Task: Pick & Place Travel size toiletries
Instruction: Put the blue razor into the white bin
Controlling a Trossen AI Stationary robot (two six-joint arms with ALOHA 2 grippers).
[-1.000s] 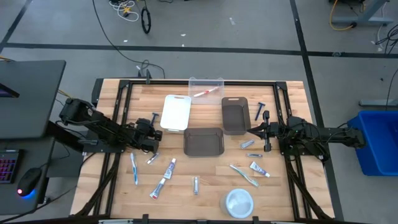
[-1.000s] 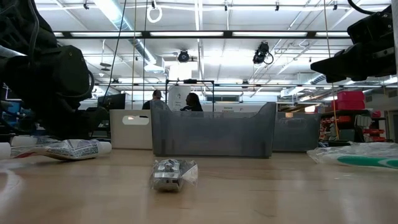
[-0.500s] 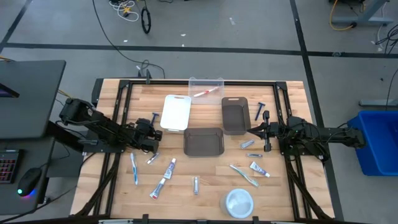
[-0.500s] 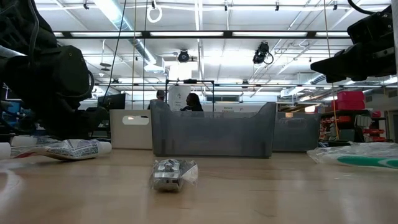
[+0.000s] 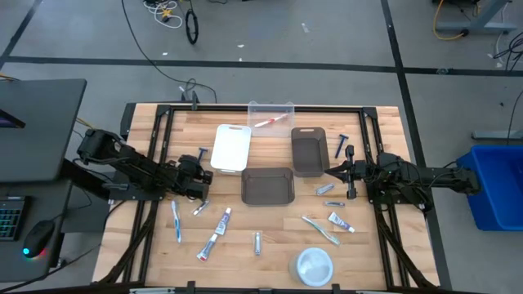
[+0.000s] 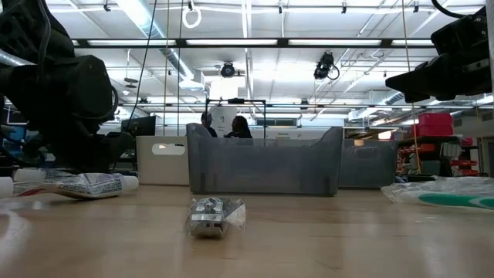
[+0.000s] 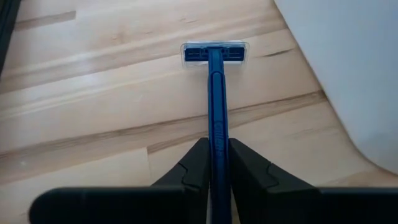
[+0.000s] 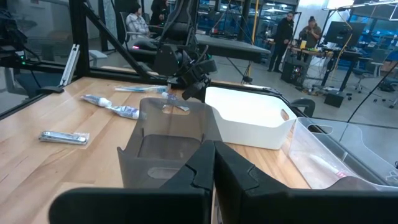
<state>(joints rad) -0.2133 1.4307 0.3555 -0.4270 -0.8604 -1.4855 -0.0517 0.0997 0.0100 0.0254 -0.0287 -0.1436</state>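
Two arms sit low over your wooden slatted table (image 5: 163,245) in the high view. Your left gripper (image 5: 198,166) is beside the white rectangular bin (image 5: 231,147), at the slim blue-handled razor (image 5: 202,153). Your right gripper (image 5: 333,171) hangs by the small dark grey bin (image 5: 308,150). Toothpaste tubes (image 5: 224,219), a blue toothbrush (image 5: 176,220) and a round white dish (image 5: 314,265) lie along the near side.

Low view: a nail clipper in a clear plastic wrapper lies on the wood in front of the large dark grey translucent bin (image 6: 264,162).

Left wrist view: your fingers (image 7: 193,171) are closed down onto the razor handle (image 7: 216,118), razor head flat on the table, white bin edge just beside it.

Right wrist view: your fingers (image 8: 202,162) are pressed together, holding nothing, pointing at the small grey bin (image 8: 165,140).
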